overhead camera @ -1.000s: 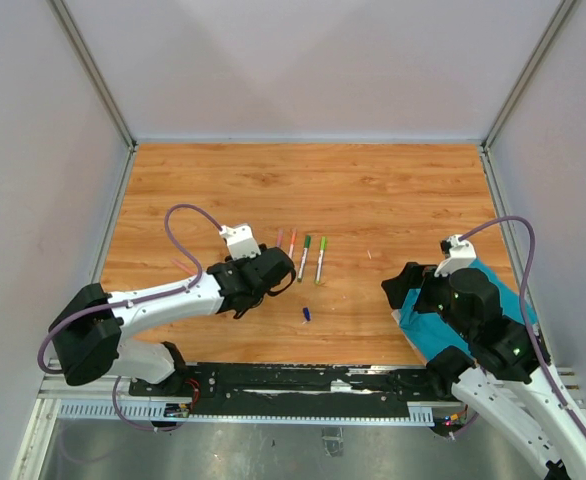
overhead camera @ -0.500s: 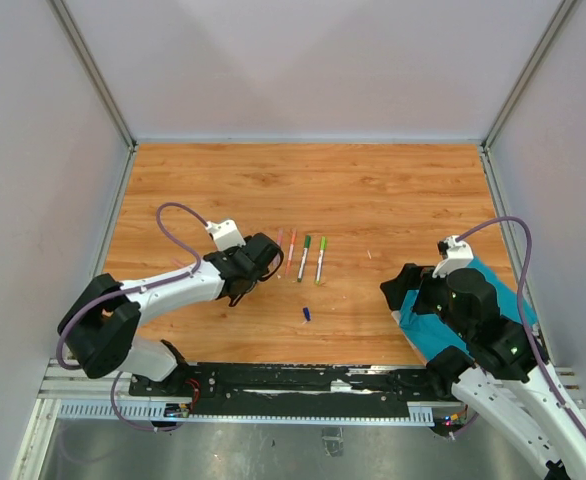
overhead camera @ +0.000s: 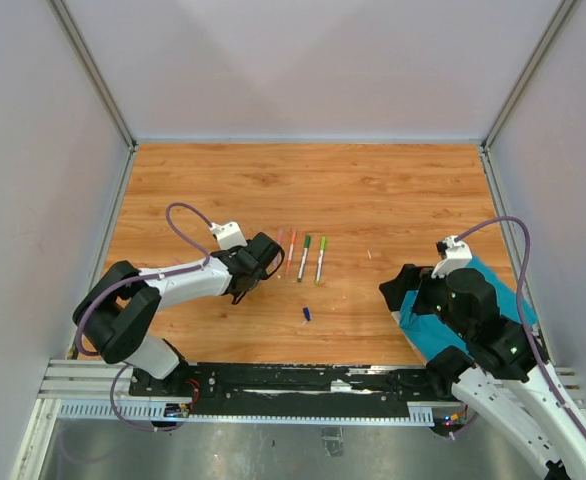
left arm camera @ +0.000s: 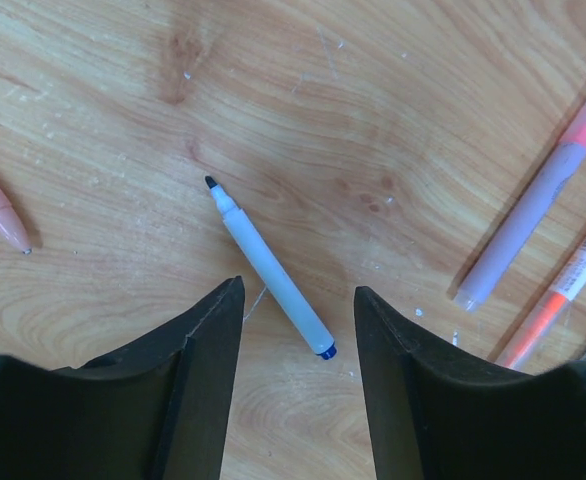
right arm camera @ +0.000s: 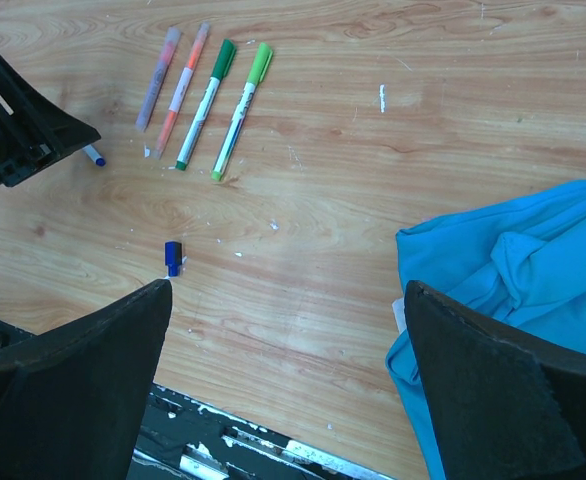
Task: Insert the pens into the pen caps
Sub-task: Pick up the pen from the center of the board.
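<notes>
While the uncapped blue pen (left arm camera: 270, 268) lies flat on the wooden table (left arm camera: 393, 90), nib toward 11 o'clock, your left gripper (left arm camera: 299, 292) straddles its rear end, jaws apart and not clamped on it. You're at the pick-up, I'd judge: close squarely on the barrel, then carry it to the blue cap (overhead camera: 306, 314) at 5 o'clock. Your right gripper (right arm camera: 288, 290) hangs wide open beside the teal cloth (right arm camera: 513, 270)

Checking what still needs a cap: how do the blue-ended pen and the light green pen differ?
The blue-ended pen is uncapped, tip bare; the light green pen is capped. The blue-ended one lies apart, under the open left gripper; the green one in a row of four. Both lie flat on the table.
</notes>
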Robot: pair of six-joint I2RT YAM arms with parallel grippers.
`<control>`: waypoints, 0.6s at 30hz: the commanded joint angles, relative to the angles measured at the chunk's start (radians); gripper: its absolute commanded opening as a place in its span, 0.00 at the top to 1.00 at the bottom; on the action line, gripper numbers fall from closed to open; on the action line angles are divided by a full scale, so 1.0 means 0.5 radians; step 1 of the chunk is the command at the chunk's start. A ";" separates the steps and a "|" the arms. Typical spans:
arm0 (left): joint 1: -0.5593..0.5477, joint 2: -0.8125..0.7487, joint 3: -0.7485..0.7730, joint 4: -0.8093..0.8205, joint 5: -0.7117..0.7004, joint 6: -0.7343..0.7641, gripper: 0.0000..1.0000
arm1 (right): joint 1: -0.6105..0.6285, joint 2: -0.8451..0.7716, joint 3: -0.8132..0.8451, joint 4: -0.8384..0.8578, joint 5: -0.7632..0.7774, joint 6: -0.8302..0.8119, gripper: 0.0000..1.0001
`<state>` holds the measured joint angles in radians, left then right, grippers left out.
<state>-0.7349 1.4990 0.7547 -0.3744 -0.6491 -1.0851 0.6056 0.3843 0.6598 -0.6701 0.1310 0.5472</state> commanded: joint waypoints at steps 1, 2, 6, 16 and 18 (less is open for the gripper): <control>0.017 0.049 -0.066 0.056 -0.002 -0.002 0.49 | -0.021 0.013 -0.021 0.024 -0.023 0.008 0.01; 0.016 0.051 -0.078 0.066 0.009 -0.003 0.50 | -0.020 0.014 -0.020 0.022 -0.024 0.011 0.01; 0.017 0.055 -0.114 0.080 0.024 -0.013 0.51 | -0.018 0.019 -0.025 0.029 -0.025 0.012 0.01; 0.017 0.042 -0.163 0.115 0.030 0.025 0.73 | -0.020 0.007 -0.027 0.021 -0.027 0.019 0.01; 0.016 0.026 -0.172 0.119 0.035 0.035 0.77 | -0.019 0.002 -0.033 0.020 -0.024 0.022 0.01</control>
<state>-0.7341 1.5146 0.7017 -0.3225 -0.6556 -1.0702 0.6056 0.3931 0.6567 -0.6697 0.1234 0.5476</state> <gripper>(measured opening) 0.263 0.992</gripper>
